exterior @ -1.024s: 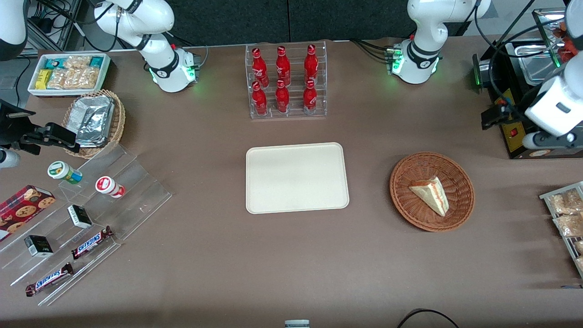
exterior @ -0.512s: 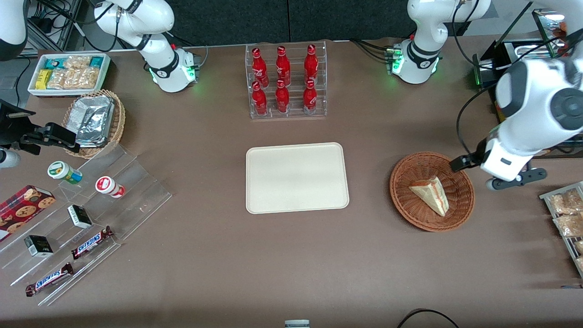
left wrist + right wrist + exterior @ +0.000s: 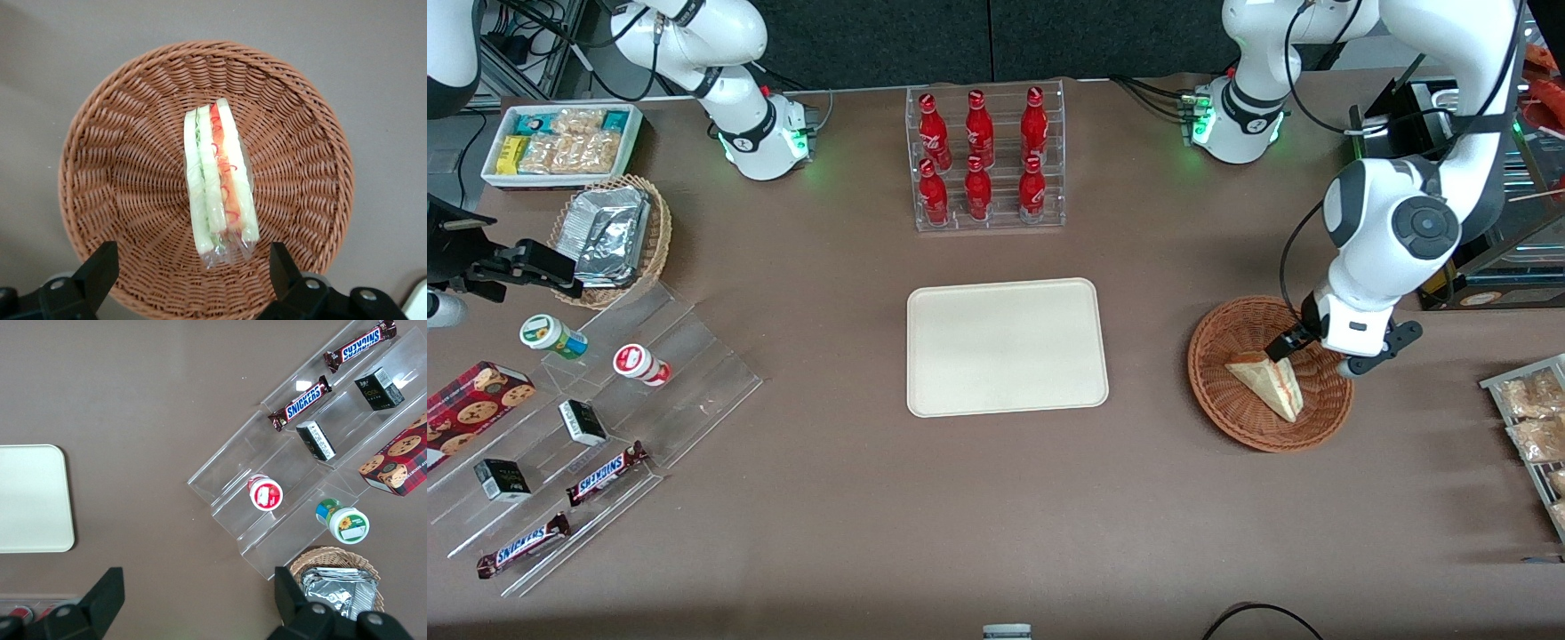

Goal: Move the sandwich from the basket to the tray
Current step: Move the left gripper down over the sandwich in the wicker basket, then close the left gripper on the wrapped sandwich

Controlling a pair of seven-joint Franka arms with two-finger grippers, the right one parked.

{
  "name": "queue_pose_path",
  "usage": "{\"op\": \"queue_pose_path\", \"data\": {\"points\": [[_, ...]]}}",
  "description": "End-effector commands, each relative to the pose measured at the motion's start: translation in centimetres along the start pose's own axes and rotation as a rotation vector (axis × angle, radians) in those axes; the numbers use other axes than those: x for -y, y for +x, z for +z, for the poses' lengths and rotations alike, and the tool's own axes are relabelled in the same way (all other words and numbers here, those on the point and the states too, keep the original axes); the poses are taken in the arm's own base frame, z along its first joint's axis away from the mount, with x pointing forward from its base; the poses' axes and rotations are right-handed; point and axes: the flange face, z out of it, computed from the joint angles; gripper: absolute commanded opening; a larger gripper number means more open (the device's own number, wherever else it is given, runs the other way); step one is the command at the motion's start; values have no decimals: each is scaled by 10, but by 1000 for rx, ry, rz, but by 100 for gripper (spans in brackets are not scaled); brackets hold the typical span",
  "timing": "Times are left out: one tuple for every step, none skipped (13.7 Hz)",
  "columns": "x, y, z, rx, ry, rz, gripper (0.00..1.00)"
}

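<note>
The sandwich (image 3: 1267,382) (image 3: 220,180), a plastic-wrapped wedge with pale bread and orange-red and green filling, lies in the round reddish-brown basket (image 3: 1218,342) (image 3: 120,133). My left gripper (image 3: 1316,356) (image 3: 192,273) hovers open above the basket, over the part of its rim farther from the front camera. Its black fingers (image 3: 100,273) hang well above the sandwich without touching it. The cream tray (image 3: 1005,347) (image 3: 30,497) sits bare at the table's middle, beside the basket toward the parked arm's end.
A clear rack of red bottles (image 3: 985,160) stands farther from the front camera than the tray. A black appliance (image 3: 1432,258) and a wire rack of snack packets (image 3: 1529,418) flank the basket at the working arm's end. Acrylic steps with snacks (image 3: 596,418) lie at the parked arm's end.
My left arm has swung in from the working arm's end of the table and come down over the basket. The sandwich, basket and tray have not moved.
</note>
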Motion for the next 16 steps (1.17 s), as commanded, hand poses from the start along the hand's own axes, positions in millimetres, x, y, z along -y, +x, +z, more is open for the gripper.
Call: {"op": "queue_pose_path", "data": {"points": [[-5, 0, 21, -25, -15, -42, 100], [-6, 0, 30, -27, -19, -46, 100], [-7, 1, 38, -31, -25, -55, 100], [-9, 1, 46, -40, -36, -69, 100], [-15, -3, 56, -43, -44, -66, 100], [-20, -7, 62, -41, -45, -63, 100], [-21, -8, 66, -40, -46, -67, 98], [-21, -8, 67, -39, -45, -73, 71], [-20, -8, 68, -35, -42, -78, 25], [-20, -8, 67, -32, -39, -72, 0], [-21, -8, 64, -34, -39, -67, 0], [-20, -7, 58, -29, -31, -63, 0], [-20, -5, 49, -26, -19, -55, 0], [-21, -2, 34, -23, 1, -31, 0], [-21, 1, 18, 1, 35, -20, 0], [-23, 3, -2, 18, 57, -19, 0]]}}
